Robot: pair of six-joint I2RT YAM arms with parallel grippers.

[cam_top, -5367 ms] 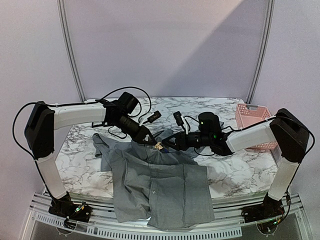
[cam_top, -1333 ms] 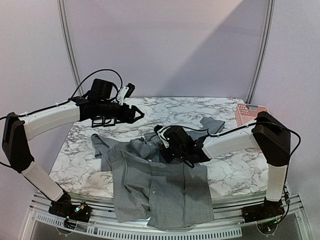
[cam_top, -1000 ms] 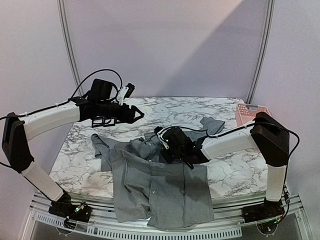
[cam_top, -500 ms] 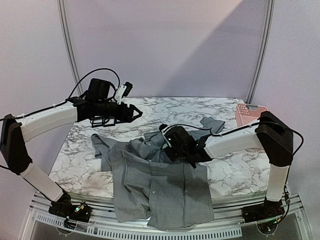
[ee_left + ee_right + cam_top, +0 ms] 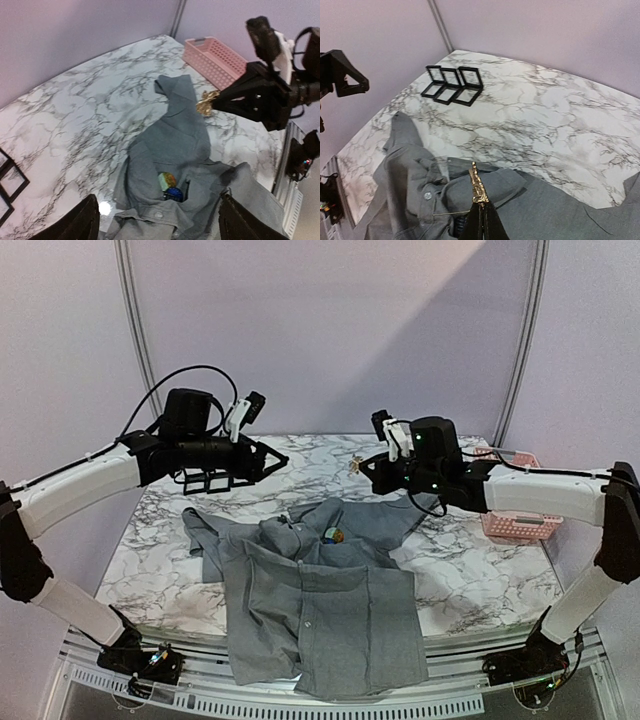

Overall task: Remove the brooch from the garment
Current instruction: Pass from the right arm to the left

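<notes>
The brooch (image 5: pixel 354 466) is held clamped in the right gripper (image 5: pixel 364 468), clear of the garment (image 5: pixel 330 610), and the left gripper (image 5: pixel 281 460) is spread apart.

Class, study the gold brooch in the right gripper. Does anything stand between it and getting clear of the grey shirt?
Nothing visible does. The small gold brooch sits pinched in the jaws of the right gripper, high above the white marble table, apart from the large grey fabric shirt; no cloth clings to it.
</notes>
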